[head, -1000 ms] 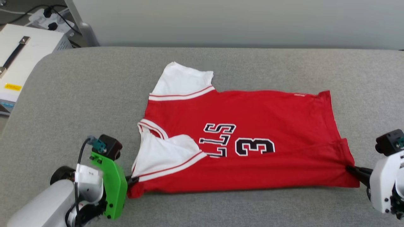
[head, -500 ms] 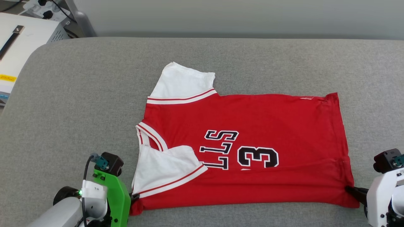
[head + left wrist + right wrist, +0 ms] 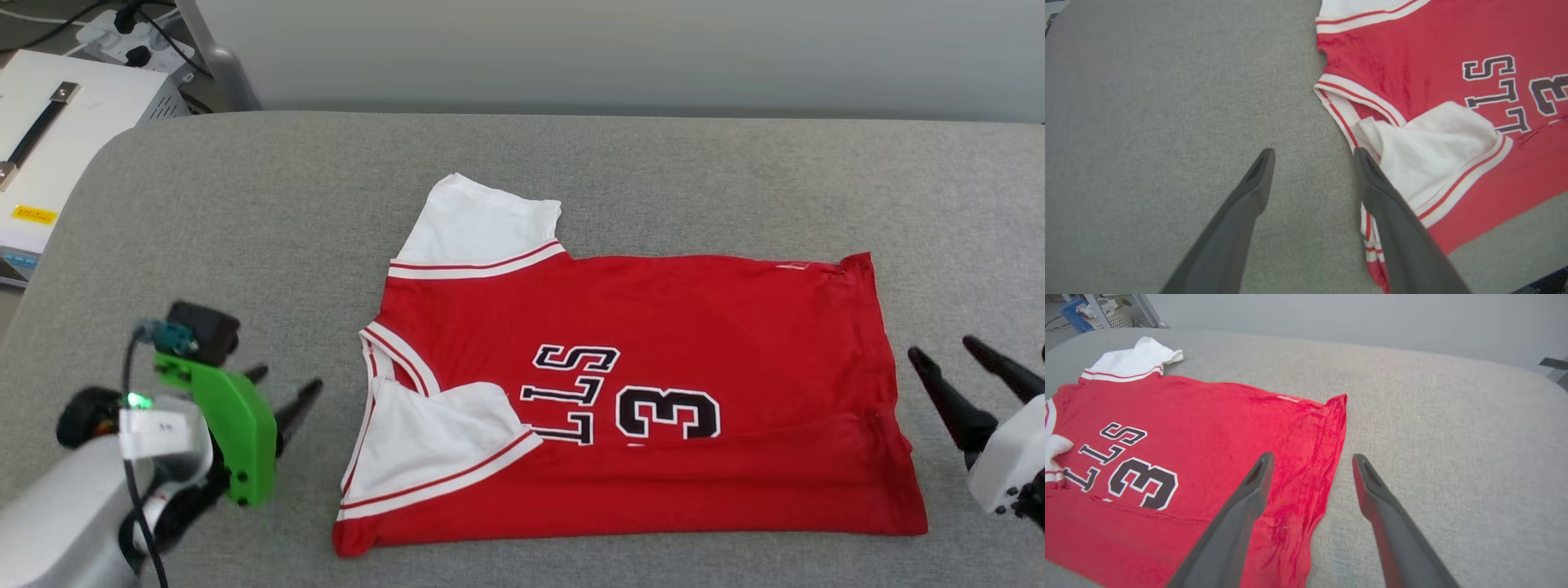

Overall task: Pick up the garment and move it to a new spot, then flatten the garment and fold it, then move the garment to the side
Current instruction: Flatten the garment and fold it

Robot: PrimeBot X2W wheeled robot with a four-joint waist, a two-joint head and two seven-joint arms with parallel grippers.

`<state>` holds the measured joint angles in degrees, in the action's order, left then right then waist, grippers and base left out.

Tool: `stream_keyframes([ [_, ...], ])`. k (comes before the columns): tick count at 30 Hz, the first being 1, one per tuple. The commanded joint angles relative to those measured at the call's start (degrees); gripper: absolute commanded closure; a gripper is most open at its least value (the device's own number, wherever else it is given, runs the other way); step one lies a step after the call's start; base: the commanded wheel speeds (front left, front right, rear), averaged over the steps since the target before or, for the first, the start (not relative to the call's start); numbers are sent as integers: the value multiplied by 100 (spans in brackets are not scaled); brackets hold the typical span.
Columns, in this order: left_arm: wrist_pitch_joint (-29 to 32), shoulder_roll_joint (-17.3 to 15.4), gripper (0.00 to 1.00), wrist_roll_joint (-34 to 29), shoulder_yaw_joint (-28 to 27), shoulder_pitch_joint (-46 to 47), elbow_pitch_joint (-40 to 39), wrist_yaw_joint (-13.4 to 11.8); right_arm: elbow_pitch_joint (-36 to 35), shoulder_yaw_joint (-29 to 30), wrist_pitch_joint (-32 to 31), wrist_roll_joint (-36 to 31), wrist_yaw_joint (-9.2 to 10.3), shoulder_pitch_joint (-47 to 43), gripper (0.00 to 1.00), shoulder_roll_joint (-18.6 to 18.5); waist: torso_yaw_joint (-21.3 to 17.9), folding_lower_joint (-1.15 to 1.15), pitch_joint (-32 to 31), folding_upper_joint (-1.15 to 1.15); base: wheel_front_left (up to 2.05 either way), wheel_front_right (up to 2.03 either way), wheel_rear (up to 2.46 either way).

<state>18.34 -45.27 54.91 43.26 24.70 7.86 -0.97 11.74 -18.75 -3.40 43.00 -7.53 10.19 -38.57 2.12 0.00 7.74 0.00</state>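
Both of your grippers are standing wide open, and neither is holding anything. Your left gripper (image 3: 286, 382) is sitting at the lower left of the head view. Its fingers are pointing toward the collar end of the garment (image 3: 694, 327), and a strip of bare tabletop (image 3: 245, 229) is showing between them and the cloth. In the left wrist view one finger is crossing in front of the sleeve's edge, but you are seeing that gap plainly from the head. Your right gripper (image 3: 943, 349) is waiting at the right edge of the head view, just beside the hem (image 3: 886, 392) and apart from it. In the right wrist view one finger is lying over the red cloth near the hem and the other over bare grey.

The garment is lying flat in the middle of the tabletop, chest up, with the collar toward your left and the hem toward your right. The far sleeve (image 3: 482, 216) is spreading out away from you. The near sleeve (image 3: 441, 433) is lying folded over the chest and covering part of the black lettering, next to the number 3 (image 3: 668, 412). A long crease is running across the near part of the red cloth. A white box (image 3: 57, 139) is sitting off the far left corner.
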Motion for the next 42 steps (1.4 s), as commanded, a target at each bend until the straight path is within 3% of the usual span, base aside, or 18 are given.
stream_keyframes([
  [1, -114, -63, 0, -104, -132, 247, -100, -83, -90, 139, 254, -203, 4, 87, 0, 116, -35, 0, 16, 0, 0, 0, 0],
  [6, -348, -124, 0, -517, -423, 1008, -279, -266, -464, 800, 1129, -949, 4, 240, 0, 643, -192, 0, 262, 0, 0, 0, 0],
  [13, -177, 231, 0, -841, -512, 2391, 135, -95, -1067, 1174, 1512, -1532, 4, 404, 0, 1191, -441, 0, 959, 0, 0, 0, 0],
  [21, 1366, 918, 0, -420, -343, 4100, 1288, 351, -1452, 1087, 1704, -1977, 4, 775, 0, 1257, -775, 0, 1866, 0, 0, 0, 0],
  [27, 2655, 1142, 0, -203, -68, 4914, 2012, 544, -1455, 1012, 1761, -1950, 4, 1076, 0, 1281, -987, 0, 2397, 0, 0, 0, 0],
  [31, 3088, 1212, 0, -237, 105, 5182, 2396, 594, -1388, 940, 1787, -1940, 4, 1236, 0, 1284, -1092, 0, 2641, 0, 0, 0, 0],
  [41, 3292, 1269, 0, -300, 490, 5053, 2973, 754, -1196, 935, 1830, -1916, 4, 1388, 0, 1271, -1133, 0, 2776, 0, 0, 0, 0],
  [42, 3302, 1280, 42, -271, 509, 5019, 2999, 766, -1180, 941, 1831, -1911, 4, 1395, 0, 1268, -1123, 0, 2767, 0, 0, 0, 0],
])
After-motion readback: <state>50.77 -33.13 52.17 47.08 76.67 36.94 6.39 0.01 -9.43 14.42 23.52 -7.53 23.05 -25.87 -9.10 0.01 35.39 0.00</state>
